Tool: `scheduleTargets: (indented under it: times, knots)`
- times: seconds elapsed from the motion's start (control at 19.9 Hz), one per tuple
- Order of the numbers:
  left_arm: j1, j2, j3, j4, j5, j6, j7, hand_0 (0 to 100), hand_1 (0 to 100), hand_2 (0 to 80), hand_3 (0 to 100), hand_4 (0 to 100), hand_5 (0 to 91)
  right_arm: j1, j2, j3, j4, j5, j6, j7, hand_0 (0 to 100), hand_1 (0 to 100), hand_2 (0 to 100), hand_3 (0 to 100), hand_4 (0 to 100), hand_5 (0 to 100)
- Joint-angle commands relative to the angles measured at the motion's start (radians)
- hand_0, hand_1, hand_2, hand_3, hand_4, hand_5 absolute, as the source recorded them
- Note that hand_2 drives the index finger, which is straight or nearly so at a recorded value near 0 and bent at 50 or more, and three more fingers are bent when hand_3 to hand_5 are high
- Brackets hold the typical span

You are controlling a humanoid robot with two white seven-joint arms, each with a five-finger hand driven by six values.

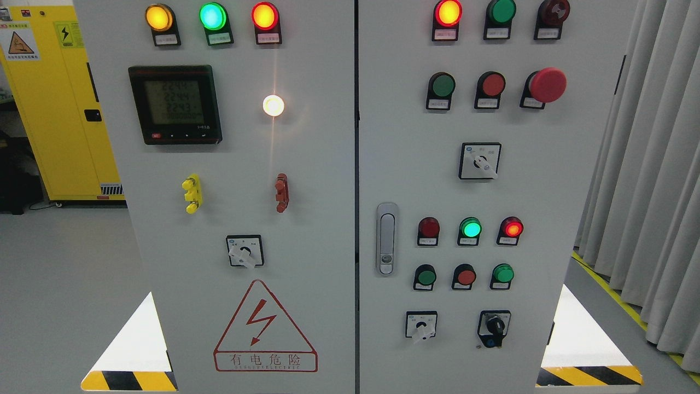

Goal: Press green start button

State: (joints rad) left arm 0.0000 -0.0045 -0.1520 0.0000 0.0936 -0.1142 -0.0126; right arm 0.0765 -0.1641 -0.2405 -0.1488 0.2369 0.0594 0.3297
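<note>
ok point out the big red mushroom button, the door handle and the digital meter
red mushroom button (548,85), head view, on its cap
door handle (386,238), head view, mid-grip
digital meter (175,104), head view, on its screen

From here I count two cabinet doors (306,230) and seven glowing lamps (212,16) – three of them red, two green, one yellow, one white. There are three green push buttons (440,85), two flat red ones (492,83) and one red mushroom button (548,85). I also make out three white selector switches (245,251) – plus one black key switch (495,326), one digital meter (175,104) and one door latch (386,239).
</note>
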Motion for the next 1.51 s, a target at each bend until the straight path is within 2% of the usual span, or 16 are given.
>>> scheduleTargets:
  times: [0.0,0.15,0.3,0.45,0.5,0.65,0.75,0.86,1.11,1.31,1.41,1.46]
  knots:
    - [-0.029,0.012,0.0,-0.025,0.0,-0.001,-0.001,12,56,0.0,0,0,0.0,-0.001,-0.002,0.003,0.003,0.005,-0.013,-0.029,28,44,0,0,0,0]
    - [-0.029,0.011,0.0,-0.025,0.0,-0.001,-0.001,12,56,0.0,0,0,0.0,-0.001,0.0,0.012,0.005,0.009,-0.02,-0.046,28,43,0,0,0,0]
    - [-0.029,0.011,0.0,-0.025,0.0,0.001,-0.001,12,56,0.0,0,0,0.0,-0.001,0.005,0.049,0.005,0.009,-0.039,-0.081,28,43,0,0,0,0]
    - [-0.029,0.006,0.0,-0.026,0.0,0.001,-0.001,12,56,0.0,0,0,0.0,0.0,0.009,0.05,-0.047,0.007,-0.041,-0.083,28,43,0,0,0,0]
    - [-0.029,0.002,-0.001,-0.026,0.0,0.001,-0.001,12,56,0.0,0,0,0.0,0.006,0.014,0.049,-0.098,0.002,-0.044,-0.083,28,43,0,0,0,0]
    - [-0.029,-0.008,0.0,-0.026,0.0,-0.001,-0.001,12,56,0.0,0,0,0.0,0.023,0.055,0.056,-0.279,0.007,-0.058,-0.095,28,43,0,0,0,0]
    - [-0.029,-0.009,0.0,-0.026,0.0,0.001,-0.001,12,56,0.0,0,0,0.0,0.045,0.075,0.099,-0.412,0.007,-0.053,-0.118,27,43,0,0,0,0]
    - [-0.029,-0.017,0.002,-0.026,0.0,0.001,-0.001,12,56,0.0,0,0,0.0,0.066,0.077,0.141,-0.523,0.009,-0.052,-0.121,27,44,0,0,0,0]
    - [-0.029,-0.037,0.0,-0.026,0.0,0.001,-0.001,12,56,0.0,0,0,0.0,0.112,0.084,0.174,-0.756,0.002,-0.064,-0.113,25,44,0,0,0,0]
    - [-0.028,-0.063,0.0,-0.026,0.0,0.001,-0.001,12,56,0.0,0,0,0.0,0.135,0.083,0.225,-0.911,-0.019,-0.191,-0.109,25,46,0,0,0,0]
    - [-0.028,-0.075,0.0,-0.026,0.0,-0.001,-0.001,12,56,0.0,0,0,0.0,0.135,0.077,0.25,-0.978,-0.018,-0.219,-0.106,27,47,0,0,0,0]
    - [-0.028,-0.078,0.0,-0.026,0.0,-0.001,-0.001,12,56,0.0,0,0,0.0,0.135,0.075,0.25,-1.027,-0.019,-0.224,-0.091,27,47,0,0,0,0]
